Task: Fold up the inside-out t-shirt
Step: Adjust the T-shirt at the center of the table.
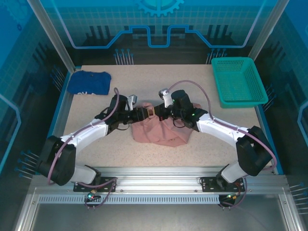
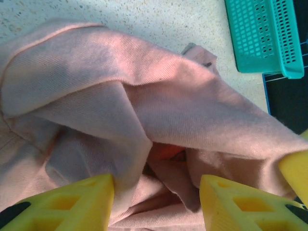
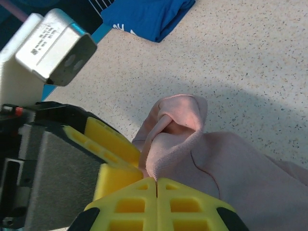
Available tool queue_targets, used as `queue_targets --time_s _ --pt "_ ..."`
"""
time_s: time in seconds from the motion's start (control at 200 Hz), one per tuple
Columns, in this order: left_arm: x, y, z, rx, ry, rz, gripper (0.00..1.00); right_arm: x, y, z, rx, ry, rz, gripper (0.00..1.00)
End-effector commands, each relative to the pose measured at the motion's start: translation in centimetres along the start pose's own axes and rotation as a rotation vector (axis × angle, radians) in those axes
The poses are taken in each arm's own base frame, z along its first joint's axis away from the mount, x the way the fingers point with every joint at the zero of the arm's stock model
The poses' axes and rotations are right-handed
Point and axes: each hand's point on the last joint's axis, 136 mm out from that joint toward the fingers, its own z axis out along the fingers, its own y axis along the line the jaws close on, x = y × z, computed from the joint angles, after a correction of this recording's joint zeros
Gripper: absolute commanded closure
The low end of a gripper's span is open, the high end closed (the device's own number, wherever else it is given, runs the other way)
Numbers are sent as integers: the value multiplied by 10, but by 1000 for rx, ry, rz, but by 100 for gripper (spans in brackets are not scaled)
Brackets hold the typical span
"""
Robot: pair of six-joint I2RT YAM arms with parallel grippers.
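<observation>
Right pincer (image 3: 156, 182) pinches the soft, limp inside-out t-shirt (image 3: 240, 163) at a fold; my left pincer (image 2: 156, 186), open above it, should grip a hem.

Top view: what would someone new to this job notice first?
The crumpled pink t-shirt lies in the middle of the table. The right claw is shut on a fold of it, and the left claw stands open over the cloth. A teal basket sits back right, a blue garment back left.
</observation>
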Motion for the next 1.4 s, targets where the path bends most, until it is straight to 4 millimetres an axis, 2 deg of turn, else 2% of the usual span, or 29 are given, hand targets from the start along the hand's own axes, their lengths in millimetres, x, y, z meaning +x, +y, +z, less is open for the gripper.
queue_targets --time_s 0.0,0.095,0.17,0.245,0.32,0.415,0.475,0.52,0.625,0.725,0.815,0.935,0.96,1.035,1.1,1.231,1.336,1.396 --pt "-11 4 13 -46 -18 50 50 -22 11 -14 -49 -72 3 100" --pt "-22 13 23 -113 -28 80 55 -27 13 -21 -48 -86 -6 100" --pt "-30 14 25 -135 -49 106 60 -30 12 -29 -34 -100 -17 100" --pt "-34 4 24 -95 -62 117 75 -31 11 -37 -25 -106 -24 100" --pt "-36 -19 15 6 -69 140 90 -28 4 -44 0 -102 -31 100" --pt "-29 -70 -17 244 -96 238 100 -25 -13 -62 62 -89 -30 100" --pt "-19 -105 -47 426 -119 339 100 -20 -26 -76 94 -71 -22 100" --pt "-12 -124 -69 530 -138 404 100 -17 -32 -85 103 -63 -19 100" --pt "0 -147 -105 656 -177 503 100 -12 -42 -106 126 -59 -13 100" --pt "9 -155 -119 713 -188 555 100 -10 -46 -123 135 -69 -6 100" --pt "12 -162 -124 770 -180 567 100 -4 -38 -127 89 -45 -21 97" --pt "14 -166 -123 804 -151 571 100 1 -19 -133 6 -27 -90 81" --pt "14 -166 -122 803 -148 571 100 11 -19 -132 -7 -13 -94 77" --pt "15 -166 -121 804 -143 575 100 9 -7 -138 -43 -39 -146 67" --pt "15 -165 -121 795 -141 578 100 9 1 -141 -56 -53 -186 62" --pt "16 -164 -120 782 -141 579 100 13 24 -141 -74 -52 -308 63" --pt "15 -163 -119 775 -143 579 100 25 52 -136 -154 -30 -372 67" --pt "15 -163 -119 770 -142 578 100 32 60 -130 -166 -13 -388 67"
